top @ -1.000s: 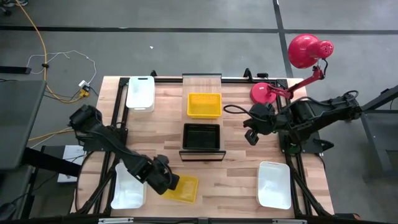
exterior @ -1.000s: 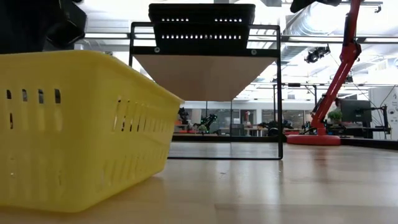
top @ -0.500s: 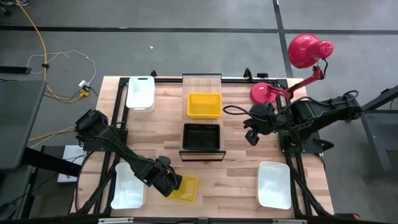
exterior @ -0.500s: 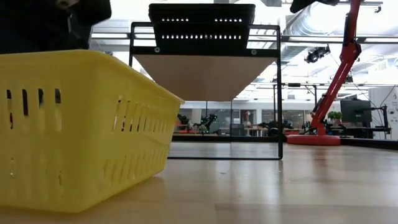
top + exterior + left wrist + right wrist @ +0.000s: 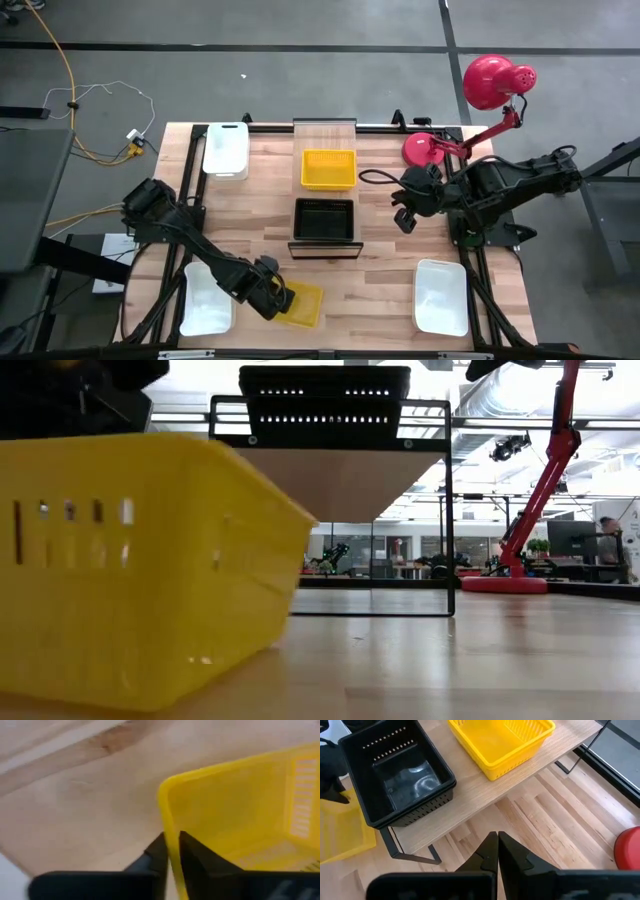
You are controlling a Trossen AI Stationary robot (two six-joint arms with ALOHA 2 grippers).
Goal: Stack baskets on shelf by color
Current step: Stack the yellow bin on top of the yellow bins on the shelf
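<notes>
Now my left gripper (image 5: 172, 852) pinches the wall of the loose yellow basket (image 5: 298, 304) at the table's near edge. I'd lift it level (the thin rim could slip), toward the yellow one (image 5: 328, 168) on the shelf (image 5: 324, 128). Right gripper (image 5: 497, 851) waits pressed together.

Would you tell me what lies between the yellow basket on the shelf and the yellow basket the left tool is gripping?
In the high view, the black basket sits on the shelf between them, then bare tabletop before the gripped yellow basket.
</notes>
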